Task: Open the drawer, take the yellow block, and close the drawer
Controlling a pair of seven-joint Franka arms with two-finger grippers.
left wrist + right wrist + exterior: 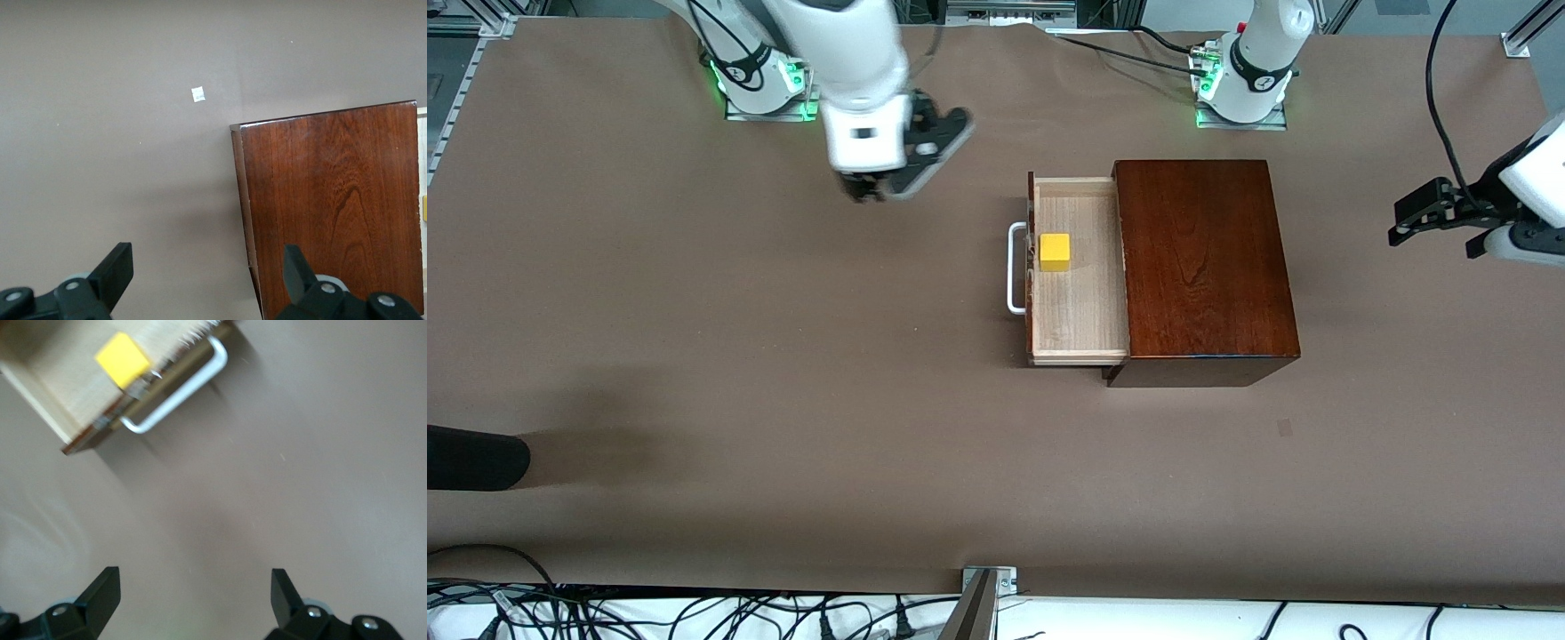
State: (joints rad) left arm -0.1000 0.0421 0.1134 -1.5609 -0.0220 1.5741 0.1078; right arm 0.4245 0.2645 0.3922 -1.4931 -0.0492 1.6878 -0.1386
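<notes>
1. front view – the drawer (1076,271) stands pulled out of the glossy reddish-brown wooden box (1200,258), its pale light-wood floor bare but for the yellow block (1055,252), which sits close against the drawer's front wall, just inside the white bar handle (1016,268). the right gripper (889,182) hangs over bare brown counter (694,356) toward the right arm's end, well apart from the handle, with nothing between its jaws. the left gripper (1436,218) waits off the box's closed end, jaws parted and empty.
2. left wrist view – the box's lacquered top, strong grain, sharp edges, lies partly under one of the left gripper's (207,280) spread jaws; a small white speck (198,94) marks the counter. a sliver of yellow shows at the frame edge.
3. right wrist view – the right gripper's (193,600) jaws stand wide and hold nothing; drawer corner, handle and block (123,359) lie well ahead of them.
4. handling, as a judgement – the block looks rigid, light, plain-faced and smooth, not fragile; take it from above on two flat faces, the pair that keeps the jaws off the front wall. the drawer seems stiff and free-sliding – a push on its dark front or handle should close it.
</notes>
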